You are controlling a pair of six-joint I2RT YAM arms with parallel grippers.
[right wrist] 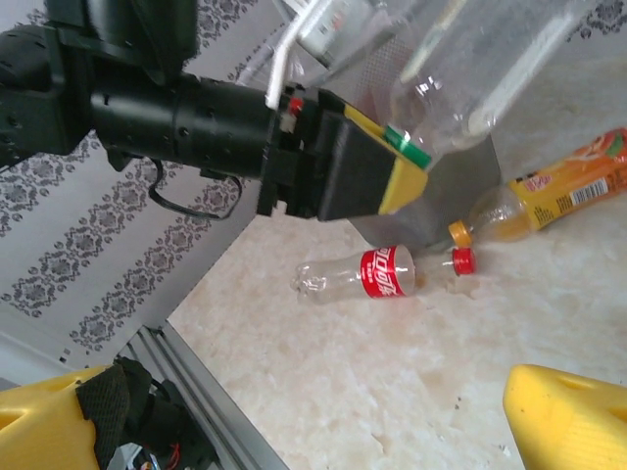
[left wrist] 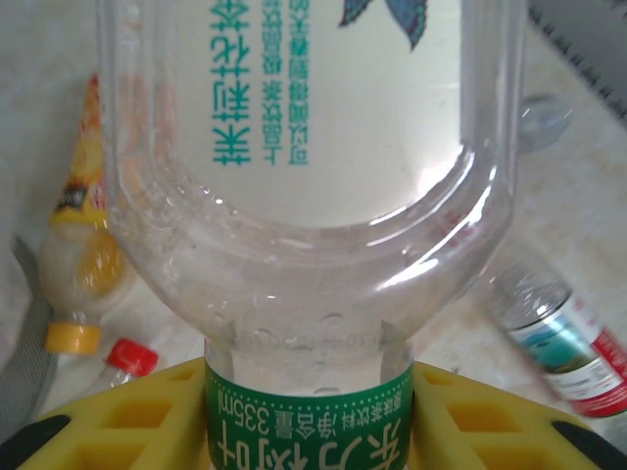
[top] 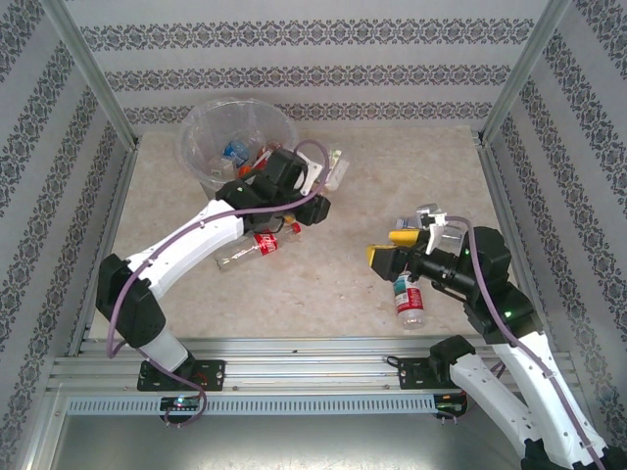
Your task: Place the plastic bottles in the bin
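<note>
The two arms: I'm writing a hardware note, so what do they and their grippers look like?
The left arm and right arm have white shells, black joints and black wrists, each with a mauve cable looped alongside. The left gripper and right gripper carry chunky yellow fingers with square recesses and black pads. A small green light glows on the right arm.

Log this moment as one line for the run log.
left gripper: opening on green-label bottle, near bin | right gripper: open, empty | table: cola bottle, orange bottle lying loose
</note>
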